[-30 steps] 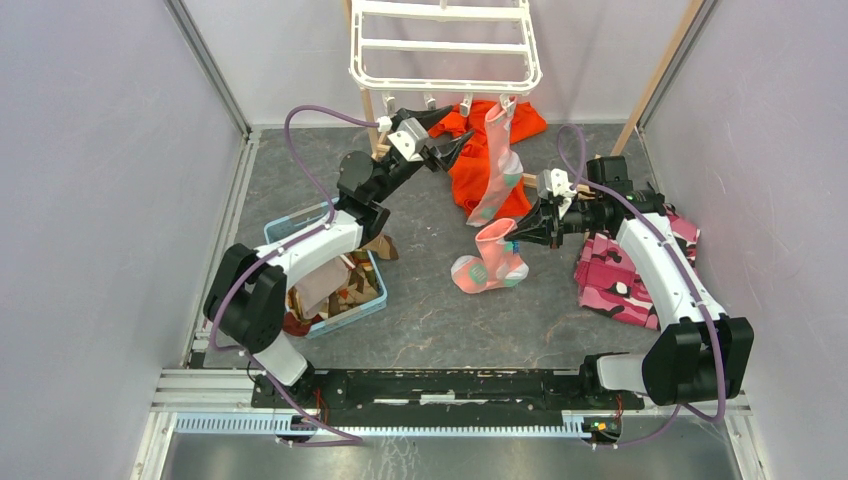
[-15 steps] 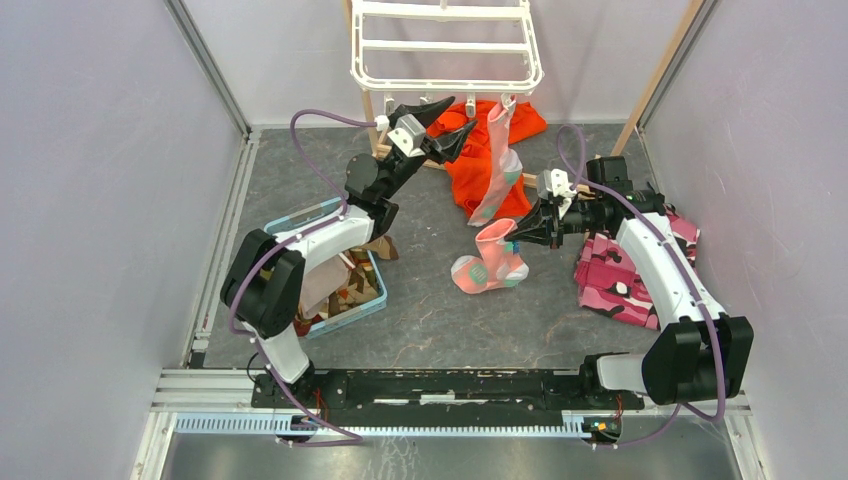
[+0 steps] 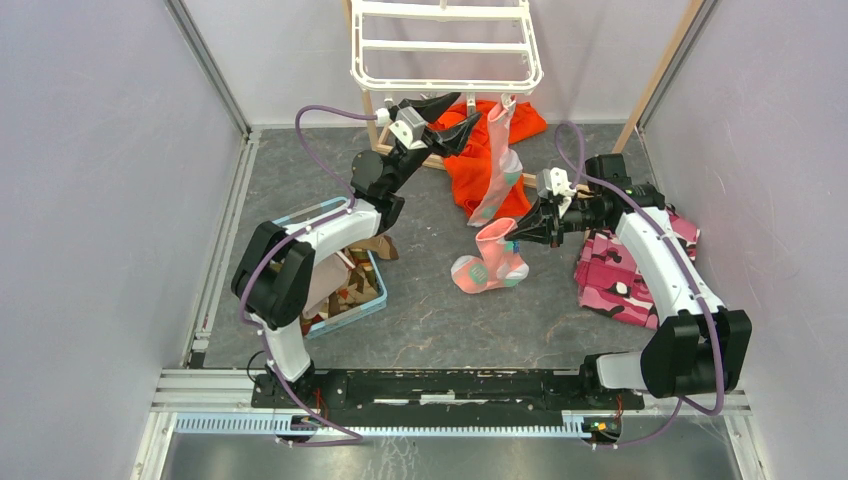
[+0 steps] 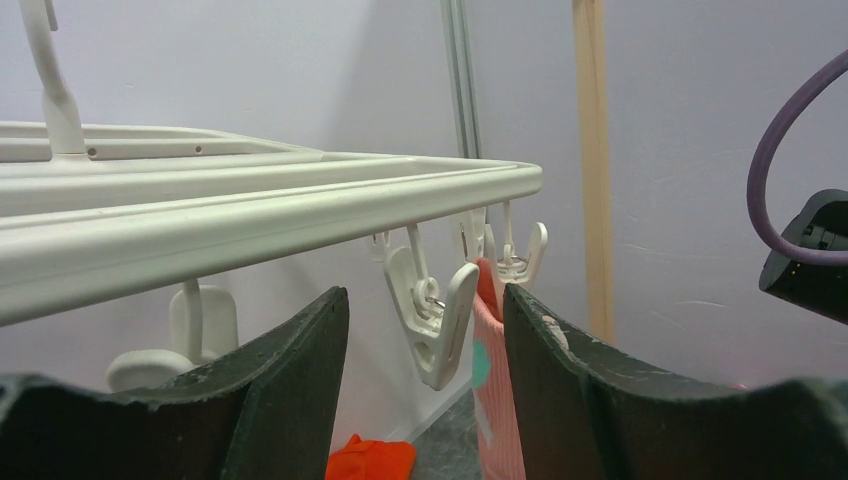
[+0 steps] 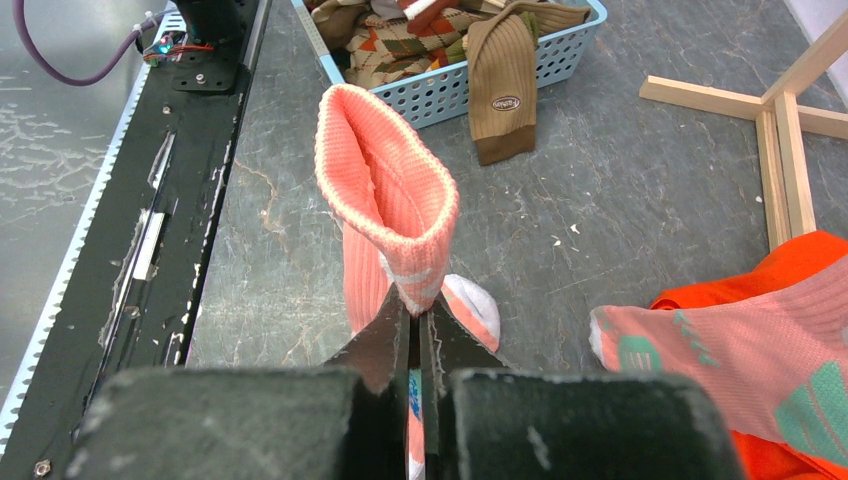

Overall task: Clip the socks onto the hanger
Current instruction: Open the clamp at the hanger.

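The white hanger (image 3: 445, 45) hangs at the back; its bar (image 4: 250, 205) fills the left wrist view. One pink sock (image 3: 497, 165) hangs from a clip at its front right, also seen in the left wrist view (image 4: 495, 390). My left gripper (image 3: 447, 118) is open, raised under the hanger's front edge, its fingers either side of an empty white clip (image 4: 432, 320). My right gripper (image 3: 517, 230) is shut on the cuff of a second pink sock (image 3: 487, 258), whose open cuff (image 5: 385, 190) stands up while its foot hangs above the floor.
A blue basket (image 3: 375, 295) with several socks sits at the left; a brown sock (image 5: 503, 80) hangs over its rim. An orange garment (image 3: 470, 165) lies under the hanger. Pink camouflage cloth (image 3: 615, 275) lies at the right. Wooden stand feet (image 5: 775, 130) cross the floor.
My left gripper has risen and moved toward the hanger's front edge, now bracketing an empty clip. The right gripper has not moved, still holding the pink sock.
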`<state>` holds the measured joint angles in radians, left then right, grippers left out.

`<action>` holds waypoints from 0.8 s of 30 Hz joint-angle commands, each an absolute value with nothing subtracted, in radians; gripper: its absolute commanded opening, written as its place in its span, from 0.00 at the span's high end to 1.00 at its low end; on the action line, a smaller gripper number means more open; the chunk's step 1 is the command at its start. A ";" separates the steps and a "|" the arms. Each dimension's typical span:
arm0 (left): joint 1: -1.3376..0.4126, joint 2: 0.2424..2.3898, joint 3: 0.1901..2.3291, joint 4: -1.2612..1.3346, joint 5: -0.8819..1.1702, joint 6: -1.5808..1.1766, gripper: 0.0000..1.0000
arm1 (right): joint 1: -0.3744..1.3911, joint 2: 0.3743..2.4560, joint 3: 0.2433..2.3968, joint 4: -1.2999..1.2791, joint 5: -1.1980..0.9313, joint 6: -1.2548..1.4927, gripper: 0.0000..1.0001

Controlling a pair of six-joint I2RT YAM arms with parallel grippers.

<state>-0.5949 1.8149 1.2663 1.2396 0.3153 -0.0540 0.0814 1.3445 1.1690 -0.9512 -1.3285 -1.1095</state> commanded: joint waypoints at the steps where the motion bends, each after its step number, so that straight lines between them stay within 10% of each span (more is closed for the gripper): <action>1: -0.591 1.833 1.324 1.303 0.302 -0.113 0.36 | 0.075 1.353 1.219 -1.001 -1.362 -1.167 1.00; 24: -0.592 1.878 1.391 1.292 0.337 -0.167 0.40 | 0.066 1.357 1.229 -1.040 -1.369 -1.205 1.00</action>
